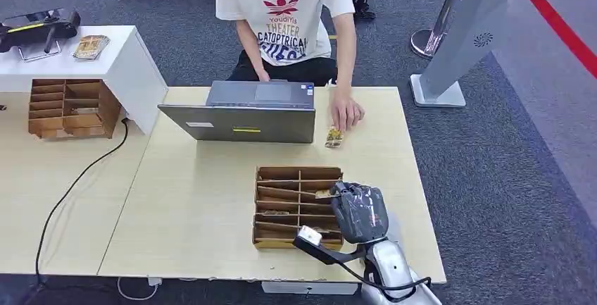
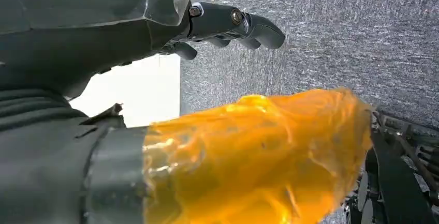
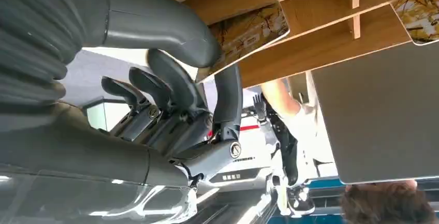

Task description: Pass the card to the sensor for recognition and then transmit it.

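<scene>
The card sits in a slot of the wooden organizer, lower centre of the head view, and my right hand is on it: in the right wrist view my thumb presses one face and a dark finger lies against the card's lower edge, so I read it as a pinch just taking hold, the card not yet out of its slot. My other fingers curl loosely beside it.

So the step in hand, as I judge it, is the pick. Next I need to draw the card straight out along the slot without snagging the wooden dividers, then carry it to the sensor. I can't say for certain which object that is.

On the tabletop, a person's hand rests by a small card-like item right of the laptop, upper centre.

From the head view the card sticks out left of my hand, with my fingertip at its end; the right wrist view reveals the contact and the card's printed face more closely. My left hand hangs over grey carpet in its wrist view, fingers apart, holding nothing, an orange translucent wrap on its thumb.
</scene>
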You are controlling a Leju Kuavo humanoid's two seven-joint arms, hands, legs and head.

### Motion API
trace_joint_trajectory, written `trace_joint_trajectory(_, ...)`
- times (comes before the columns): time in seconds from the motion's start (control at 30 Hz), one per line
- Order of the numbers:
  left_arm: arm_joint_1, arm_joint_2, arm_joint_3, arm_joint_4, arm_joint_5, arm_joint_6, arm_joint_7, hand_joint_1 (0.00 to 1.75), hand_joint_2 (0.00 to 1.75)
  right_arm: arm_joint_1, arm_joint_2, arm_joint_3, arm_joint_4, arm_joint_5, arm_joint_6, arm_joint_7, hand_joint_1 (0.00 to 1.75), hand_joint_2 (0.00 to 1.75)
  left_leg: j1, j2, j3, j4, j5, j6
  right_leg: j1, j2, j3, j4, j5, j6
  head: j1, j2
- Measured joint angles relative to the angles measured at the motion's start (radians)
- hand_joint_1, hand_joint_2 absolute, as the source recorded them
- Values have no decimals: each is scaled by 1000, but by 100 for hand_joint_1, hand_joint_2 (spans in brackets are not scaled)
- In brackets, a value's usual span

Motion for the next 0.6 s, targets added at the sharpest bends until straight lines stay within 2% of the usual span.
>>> trace_joint_trajectory(0.2, 0, 3, 0, 0, 1, 0, -2, 0, 0, 3, 0, -1, -23, -35, 0, -19, 173, 175, 0, 0, 0, 0, 0, 0, 0, 0, 0, 0, 0, 0, 0, 0)
trace_joint_trajectory(0.6, 0, 5, 0, 0, 9, -2, -6, 0, 0, 27, -3, -32, -162, -169, 38, -80, 175, 175, 0, 0, 0, 0, 0, 0, 0, 0, 0, 0, 0, 0, 0, 0)
